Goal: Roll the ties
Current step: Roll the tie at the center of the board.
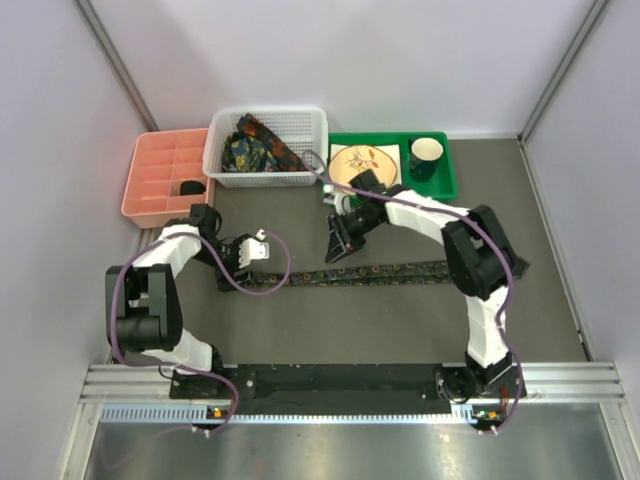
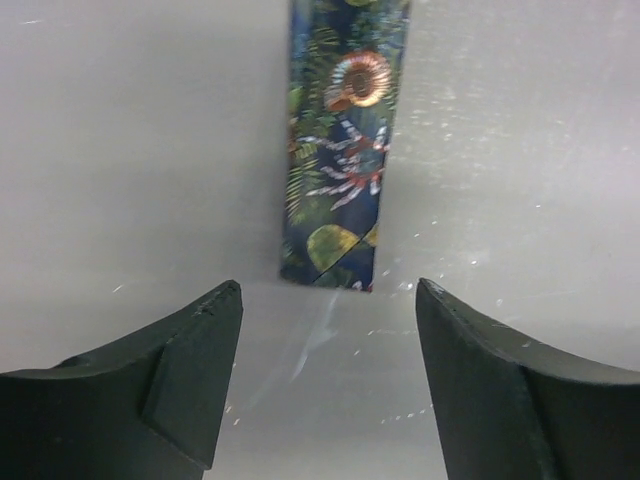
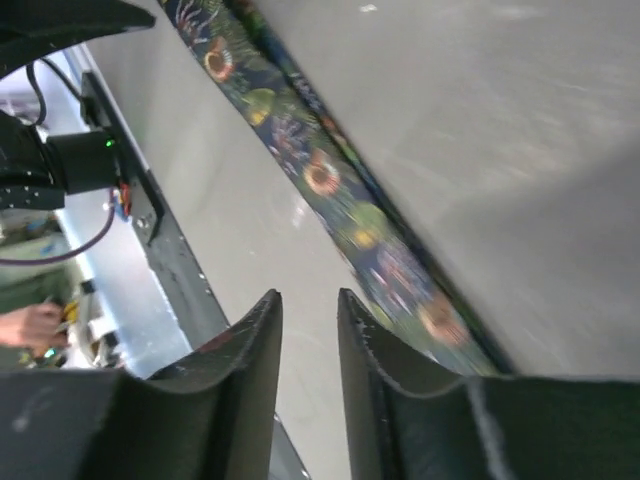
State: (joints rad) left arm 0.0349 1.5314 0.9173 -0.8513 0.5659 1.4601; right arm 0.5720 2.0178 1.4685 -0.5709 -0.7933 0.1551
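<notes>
One dark floral tie (image 1: 380, 272) lies flat in a straight strip across the middle of the table. More ties (image 1: 255, 145) are bunched in the white basket (image 1: 222, 165). My left gripper (image 1: 256, 250) hovers near the strip's left part. In the left wrist view the gripper (image 2: 328, 300) is open and empty, and the tie's narrow end (image 2: 335, 180) lies just beyond the fingertips. My right gripper (image 1: 336, 250) hangs just above the strip's middle. In the right wrist view the gripper (image 3: 308, 295) has its jaws a narrow gap apart with nothing between them, and the tie (image 3: 320, 175) runs diagonally beside them.
A pink divided tray (image 1: 160, 180) stands at the back left. A green tray (image 1: 440, 185) at the back right holds a plate (image 1: 358, 160) and a dark mug (image 1: 425, 155). Purple cables loop from both arms, and the left one (image 1: 280, 270) crosses the tie.
</notes>
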